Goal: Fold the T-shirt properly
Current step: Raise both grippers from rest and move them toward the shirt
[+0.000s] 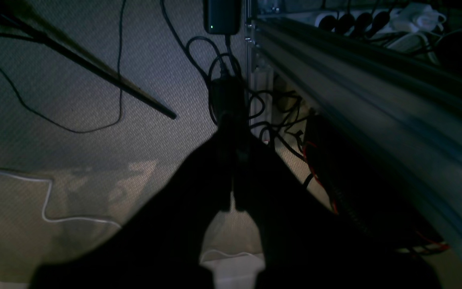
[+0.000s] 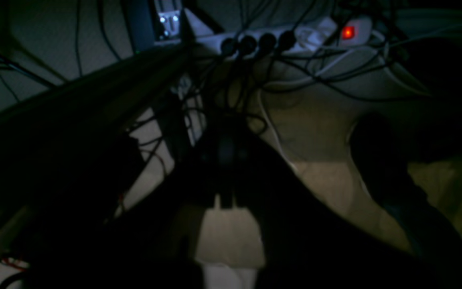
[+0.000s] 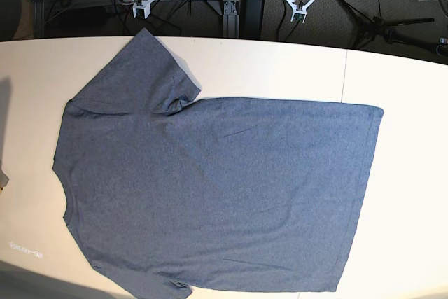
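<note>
Base view: bright, even overhead light on the white tabletop (image 3: 392, 194); sharp focus, the T-shirt (image 3: 210, 187) weave grain visible. Soft shadow at the left edge, dark floor band along the top.

Both wrist views: very dim, noisy, bluish cast in the left, warmer tan in the right. Each end effector (image 1: 231, 200) (image 2: 227, 200) reads as a black silhouette against a pale patch of floor. Frame rail (image 1: 375, 100) smeared and soft. Red switch lamp (image 2: 348, 32) glows, slightly bloomed. Corners fall to black.
</note>
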Robot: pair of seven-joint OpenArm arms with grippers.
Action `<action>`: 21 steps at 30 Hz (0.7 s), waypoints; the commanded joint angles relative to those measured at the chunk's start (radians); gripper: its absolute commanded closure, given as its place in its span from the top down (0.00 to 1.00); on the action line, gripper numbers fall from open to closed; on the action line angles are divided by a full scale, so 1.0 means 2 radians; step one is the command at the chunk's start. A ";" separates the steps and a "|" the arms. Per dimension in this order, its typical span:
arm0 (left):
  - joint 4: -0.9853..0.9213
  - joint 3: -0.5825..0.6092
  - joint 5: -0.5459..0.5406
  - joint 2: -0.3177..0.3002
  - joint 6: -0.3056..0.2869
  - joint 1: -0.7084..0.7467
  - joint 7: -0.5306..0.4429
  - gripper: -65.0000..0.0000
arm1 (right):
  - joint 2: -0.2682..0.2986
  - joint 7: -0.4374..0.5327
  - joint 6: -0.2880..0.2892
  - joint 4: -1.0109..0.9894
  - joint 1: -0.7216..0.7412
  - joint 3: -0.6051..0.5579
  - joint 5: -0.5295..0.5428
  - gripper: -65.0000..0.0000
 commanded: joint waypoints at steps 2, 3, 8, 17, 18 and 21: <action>0.003 0.000 0.000 -0.002 -0.014 0.001 -0.014 0.00 | 0.003 0.008 0.035 0.003 -0.001 -0.001 0.001 0.00; 0.003 0.000 0.002 -0.002 -0.014 0.001 -0.021 0.00 | 0.003 0.008 0.035 0.003 -0.001 -0.001 0.001 0.00; 0.003 0.000 0.001 -0.002 -0.014 0.001 -0.039 0.00 | 0.003 0.008 0.036 0.003 -0.001 -0.001 0.001 0.00; 0.003 0.000 0.002 -0.017 -0.008 0.005 -0.023 0.00 | 0.003 0.008 0.036 0.003 -0.002 -0.016 0.001 0.00; 0.004 0.000 0.002 -0.021 0.002 0.007 -0.018 0.00 | 0.003 0.008 0.036 0.004 -0.003 -0.021 0.001 0.00; 0.004 0.000 0.002 -0.031 0.023 0.012 0.001 0.05 | 0.003 0.008 0.036 0.006 -0.004 -0.043 0.001 0.00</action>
